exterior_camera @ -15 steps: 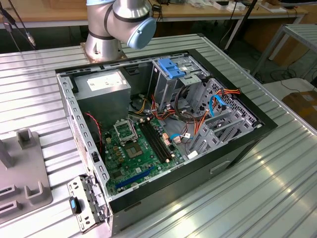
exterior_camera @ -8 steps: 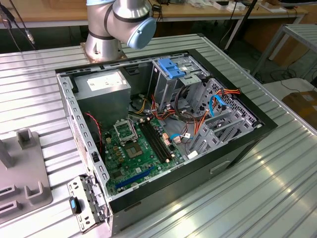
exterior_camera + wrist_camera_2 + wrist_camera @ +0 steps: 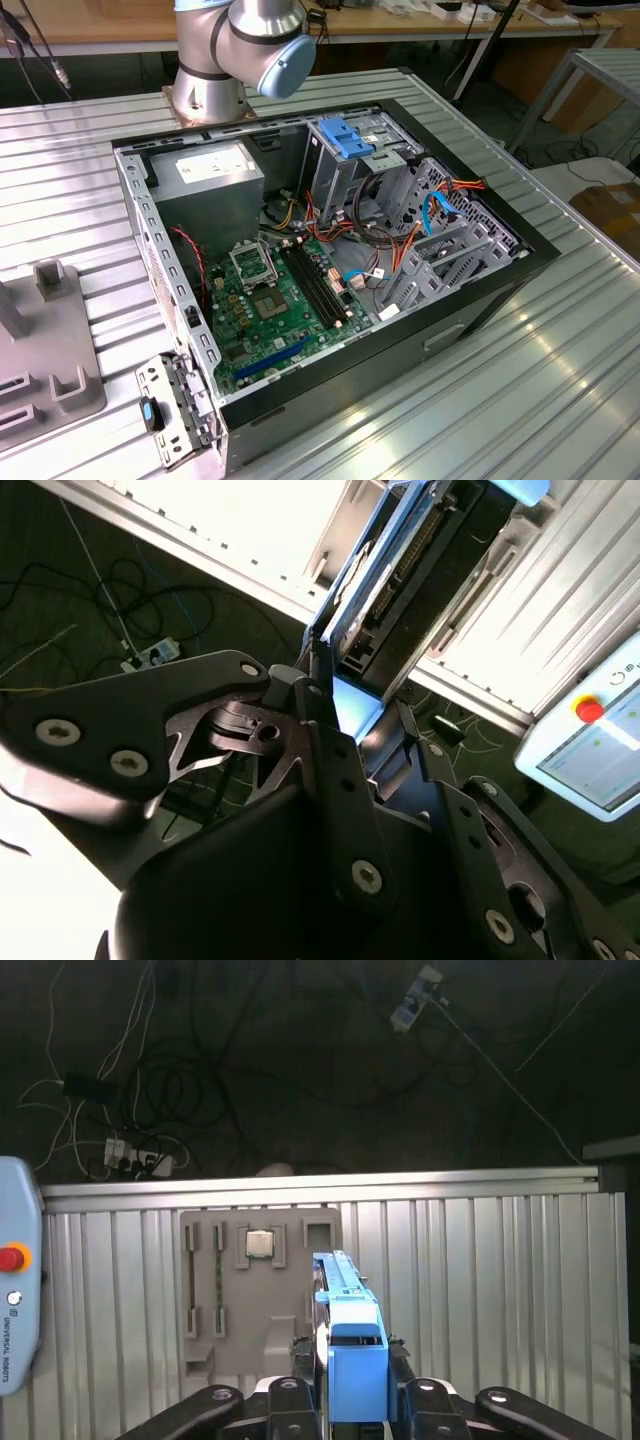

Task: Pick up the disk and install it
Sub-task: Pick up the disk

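The ribbed metal worktop [image 3: 560, 380] carried the open computer case [image 3: 470, 310] near its middle, with the arm's base [image 3: 205, 95] at the far edge. The pick-up looked done and the carry was in hand. In both wrist views the gripper [image 3: 352, 1385] was clamped on the disk [image 3: 345, 1300], its jaws pressed against the two flat sides. The disk hung above the worktop, over the grey fixture [image 3: 230, 1330] beside one worktop edge, not yet at the case. Installing it would, I judged, call for lining the disk up edge-on with a free bay of the drive cage [image 3: 350, 175], at the case's right-hand end, clear of the loose cables [image 3: 400, 250]. The disk was a flat rectangular slab with dark faces and a bright blue carrier rail [image 3: 355, 1360] round its rim. A row of connector pins [image 3: 400, 565] showed in the second wrist view.
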You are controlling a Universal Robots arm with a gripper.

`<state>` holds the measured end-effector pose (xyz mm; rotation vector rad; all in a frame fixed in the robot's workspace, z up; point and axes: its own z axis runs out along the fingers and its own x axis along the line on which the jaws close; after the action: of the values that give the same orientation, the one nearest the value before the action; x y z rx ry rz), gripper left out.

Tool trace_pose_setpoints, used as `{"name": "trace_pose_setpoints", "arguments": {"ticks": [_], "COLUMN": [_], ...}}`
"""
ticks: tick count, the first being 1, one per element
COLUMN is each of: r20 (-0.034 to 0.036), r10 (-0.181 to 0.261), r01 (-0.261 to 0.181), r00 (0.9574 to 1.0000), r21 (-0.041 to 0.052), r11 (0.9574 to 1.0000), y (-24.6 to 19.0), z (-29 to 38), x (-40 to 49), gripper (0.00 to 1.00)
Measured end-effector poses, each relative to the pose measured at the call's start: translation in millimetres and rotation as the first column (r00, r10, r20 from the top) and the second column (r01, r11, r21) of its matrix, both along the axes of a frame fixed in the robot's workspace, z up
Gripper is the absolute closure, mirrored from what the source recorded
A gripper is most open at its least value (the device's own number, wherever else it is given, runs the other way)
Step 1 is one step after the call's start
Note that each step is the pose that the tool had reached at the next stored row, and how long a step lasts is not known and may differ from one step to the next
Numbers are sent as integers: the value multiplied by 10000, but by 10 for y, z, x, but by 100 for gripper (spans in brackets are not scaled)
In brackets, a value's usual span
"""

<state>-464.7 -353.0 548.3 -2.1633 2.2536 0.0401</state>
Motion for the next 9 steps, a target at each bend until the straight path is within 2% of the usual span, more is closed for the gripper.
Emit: {"name": "trace_pose_setpoints", "arguments": {"ticks": [9], "r20": [-1], "r10": [0], "r01": [0], "r00": [10000], "r21": [-1], "r11": [10000], "y": [0], "z": [1], "x": [333], "gripper": [63]}}
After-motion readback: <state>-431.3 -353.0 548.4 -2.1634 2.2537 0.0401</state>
